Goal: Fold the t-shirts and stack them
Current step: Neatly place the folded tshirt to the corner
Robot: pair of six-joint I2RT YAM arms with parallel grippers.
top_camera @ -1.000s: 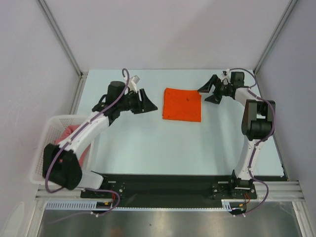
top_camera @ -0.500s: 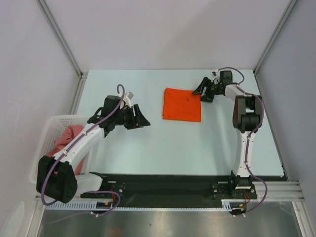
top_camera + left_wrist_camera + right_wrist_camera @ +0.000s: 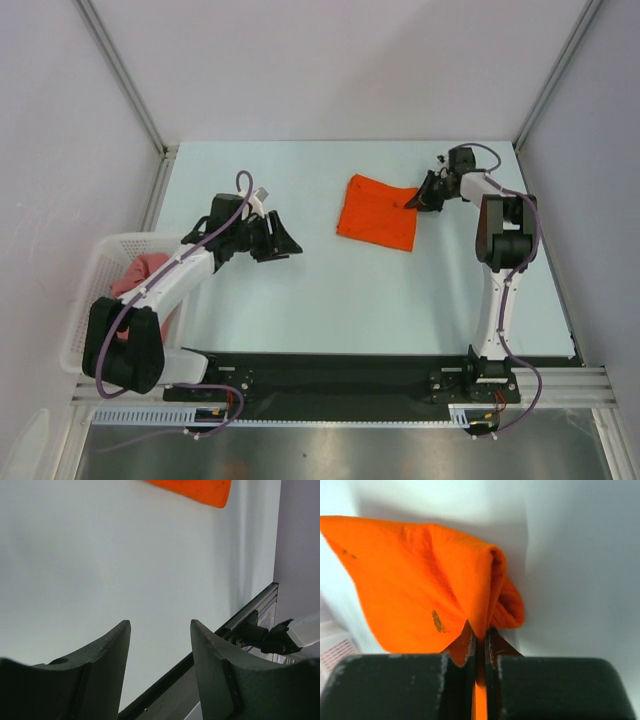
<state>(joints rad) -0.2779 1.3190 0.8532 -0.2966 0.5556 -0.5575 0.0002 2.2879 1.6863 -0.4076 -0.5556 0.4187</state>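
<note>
Right pincer (image 3: pixel 480 636) was clamped on the folded orange shirt (image 3: pixel 420 580) at its far right corner; left pincer (image 3: pixel 160 630) apart, empty. We judged the shirt light and floppy: pinch edges.

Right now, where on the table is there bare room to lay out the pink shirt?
Widest bare table: the near middle, bordered by the orange t-shirt, the left gripper and the right arm. The far-left corner is free too. Crowded: far right, where the right gripper pinches that shirt's corner.
</note>
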